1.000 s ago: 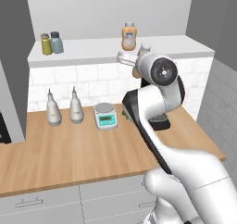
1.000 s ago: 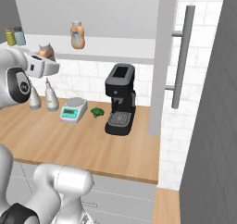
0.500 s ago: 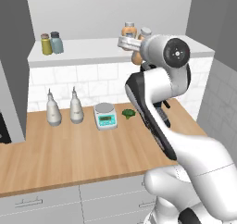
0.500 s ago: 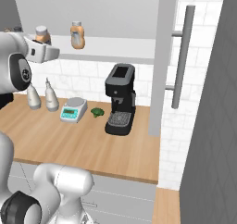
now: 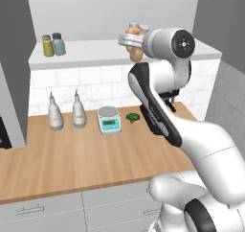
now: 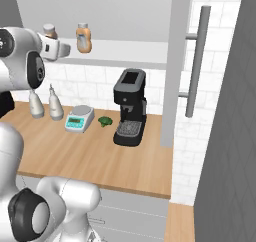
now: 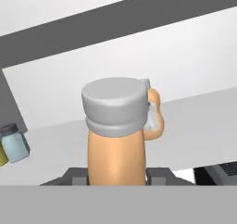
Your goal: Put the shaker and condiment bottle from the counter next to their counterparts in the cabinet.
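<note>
On the far left of the cabinet (image 5: 95,53) shelf the pale blue-grey shaker (image 5: 58,43) stands touching, or just beside, its yellow-green counterpart (image 5: 47,45), so that half of the job looks done. Below them on the wooden surface (image 5: 72,159) stand two pale bottles (image 5: 55,112), a small kitchen scale (image 5: 109,119) and a bit of broccoli (image 5: 132,117); the scale's display is too small to read, and no writing shows on anything. Further right, the gripper (image 5: 128,40) is raised to shelf height and closed around the slim orange condiment bottle (image 7: 115,140), held upright with its long axis vertical and its pale cap on top. The bulging orange bottle with the silver cap (image 6: 83,38) stands on the shelf just behind the held one and slightly to its right in the hand view, partly hidden by it. By my reading, the coming move is a short reach forward over the shelf edge, setting the slim bottle down beside its counterpart without knocking it.
</note>
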Robot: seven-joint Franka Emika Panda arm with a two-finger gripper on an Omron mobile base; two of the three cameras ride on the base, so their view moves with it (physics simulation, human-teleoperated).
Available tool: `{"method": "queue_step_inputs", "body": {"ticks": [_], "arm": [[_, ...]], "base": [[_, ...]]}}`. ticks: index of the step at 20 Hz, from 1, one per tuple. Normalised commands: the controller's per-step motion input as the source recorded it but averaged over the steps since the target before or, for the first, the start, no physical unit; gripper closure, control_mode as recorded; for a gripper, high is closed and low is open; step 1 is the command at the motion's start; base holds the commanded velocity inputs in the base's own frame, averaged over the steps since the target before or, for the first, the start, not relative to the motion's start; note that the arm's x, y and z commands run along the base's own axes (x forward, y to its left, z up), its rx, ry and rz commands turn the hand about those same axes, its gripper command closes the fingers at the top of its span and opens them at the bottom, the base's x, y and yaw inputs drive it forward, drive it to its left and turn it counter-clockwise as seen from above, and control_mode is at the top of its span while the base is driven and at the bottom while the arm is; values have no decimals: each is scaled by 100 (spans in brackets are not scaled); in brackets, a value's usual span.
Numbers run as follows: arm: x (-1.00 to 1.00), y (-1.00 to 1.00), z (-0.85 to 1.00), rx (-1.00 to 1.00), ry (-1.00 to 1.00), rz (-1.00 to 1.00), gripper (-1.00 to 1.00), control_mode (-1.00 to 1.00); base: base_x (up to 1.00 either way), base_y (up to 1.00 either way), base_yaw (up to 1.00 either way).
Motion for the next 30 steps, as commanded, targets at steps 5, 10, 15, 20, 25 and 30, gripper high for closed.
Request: {"method": "queue_step_inputs", "body": {"ticks": [5, 10, 15, 20, 25, 30], "arm": [[46, 1, 0, -4, 1, 0, 100, -100], [58, 3, 0, -5, 9, 0, 100, -100], [47, 3, 0, -6, 3, 0, 100, -100], [38, 9, 0, -7, 0, 0, 100, -100], [22, 2, -18, -4, 0, 1, 100, -100], [19, 0, -28, -3, 0, 2, 100, -100]], "base": [[0, 0, 0], [0, 0, 0], [0, 0, 0], [0, 0, 0], [0, 0, 0], [0, 0, 0]]}}
